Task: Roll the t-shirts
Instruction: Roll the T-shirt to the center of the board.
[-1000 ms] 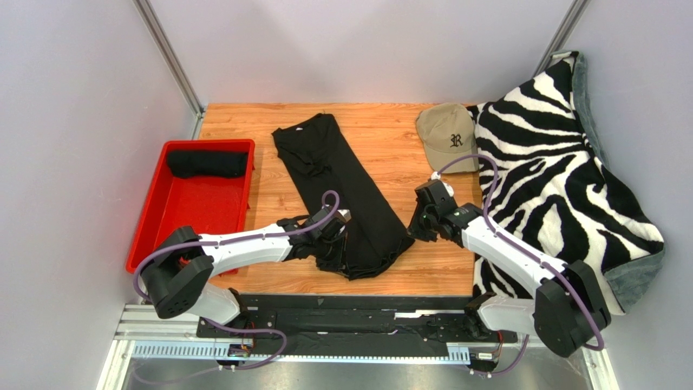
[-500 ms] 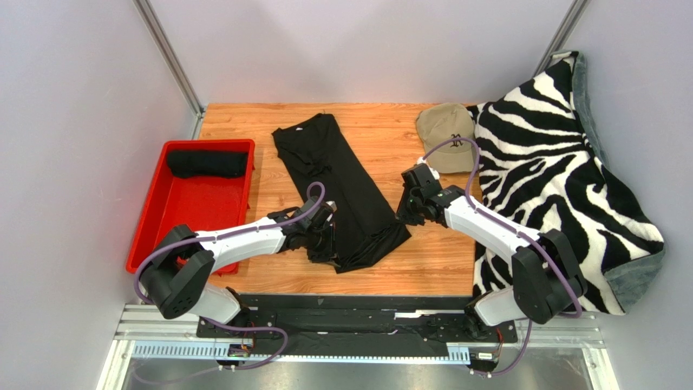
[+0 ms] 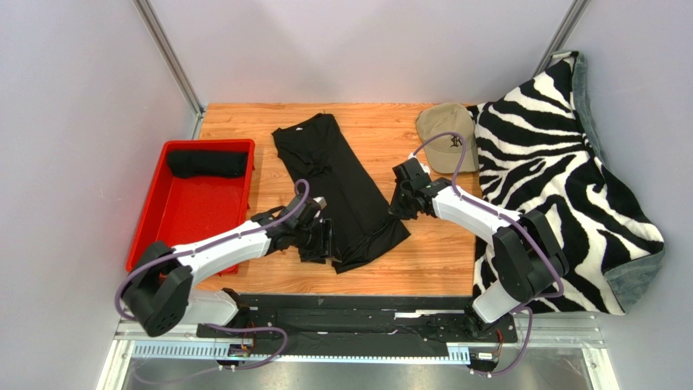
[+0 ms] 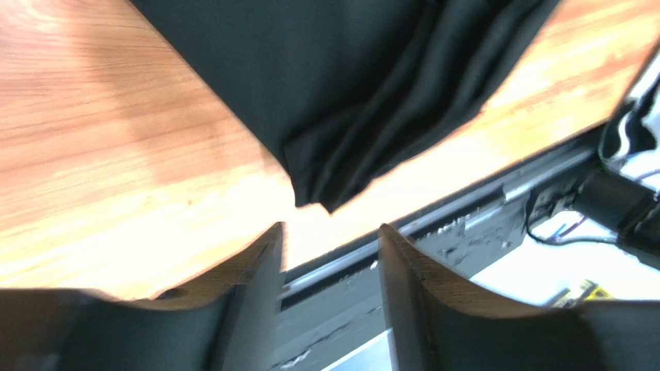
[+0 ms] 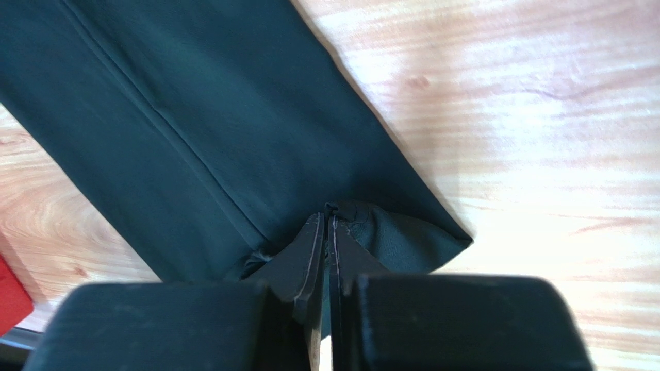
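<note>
A black t-shirt (image 3: 342,183), folded into a long strip, lies slanted across the wooden table (image 3: 236,122). Its near end is bunched up. My left gripper (image 3: 322,241) is open at the near-left corner of that end. In the left wrist view the shirt's corner (image 4: 348,116) lies just beyond the left gripper (image 4: 329,236), with nothing between the fingers. My right gripper (image 3: 397,209) is shut on the shirt's near-right corner. In the right wrist view the right gripper (image 5: 326,228) pinches a fold of the dark fabric (image 5: 194,116). Another black t-shirt (image 3: 207,163) lies rolled in the red tray (image 3: 191,223).
The red tray stands at the table's left side. A tan cap (image 3: 447,134) lies at the back right, beside a zebra-striped blanket (image 3: 561,179) that covers the right side. The table's front edge and a black rail (image 4: 465,224) are just below the left gripper.
The left gripper has opened, let go of the shirt's near end and drawn back left. The right gripper has carried its corner up and to the left, away from me.
</note>
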`<state>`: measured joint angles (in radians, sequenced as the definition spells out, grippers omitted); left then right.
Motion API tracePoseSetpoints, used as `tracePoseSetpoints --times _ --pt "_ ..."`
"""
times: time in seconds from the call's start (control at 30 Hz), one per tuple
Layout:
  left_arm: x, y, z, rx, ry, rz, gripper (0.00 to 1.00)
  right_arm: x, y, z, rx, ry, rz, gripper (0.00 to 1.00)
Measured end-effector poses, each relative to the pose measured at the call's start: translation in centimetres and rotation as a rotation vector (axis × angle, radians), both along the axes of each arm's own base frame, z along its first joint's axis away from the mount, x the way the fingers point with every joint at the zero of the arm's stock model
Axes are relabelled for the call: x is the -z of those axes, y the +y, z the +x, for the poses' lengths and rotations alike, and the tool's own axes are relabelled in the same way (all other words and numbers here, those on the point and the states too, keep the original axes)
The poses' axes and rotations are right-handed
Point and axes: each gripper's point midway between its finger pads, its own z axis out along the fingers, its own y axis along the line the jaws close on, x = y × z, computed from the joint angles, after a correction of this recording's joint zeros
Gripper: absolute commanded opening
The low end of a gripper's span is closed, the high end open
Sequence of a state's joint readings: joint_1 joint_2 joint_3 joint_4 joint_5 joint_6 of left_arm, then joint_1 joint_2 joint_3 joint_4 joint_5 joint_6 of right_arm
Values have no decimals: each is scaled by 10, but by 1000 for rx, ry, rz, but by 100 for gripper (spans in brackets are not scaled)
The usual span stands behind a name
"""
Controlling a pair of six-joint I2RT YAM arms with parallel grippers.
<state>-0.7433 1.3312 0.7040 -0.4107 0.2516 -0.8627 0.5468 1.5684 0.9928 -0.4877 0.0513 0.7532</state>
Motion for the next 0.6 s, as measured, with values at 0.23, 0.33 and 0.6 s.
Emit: tracePoseSetpoints --times 0.23,0.33,0.6 --pt "-16 10 -6 5 -80 -41 60 -2 5 9 -3 -10 3 4" --pt "-8 11 -6 14 -78 -23 59 -1 5 10 -4 -10 1 4" --pt "4 2 -1 123 -128 57 62 0 4 11 1 -8 1 4"
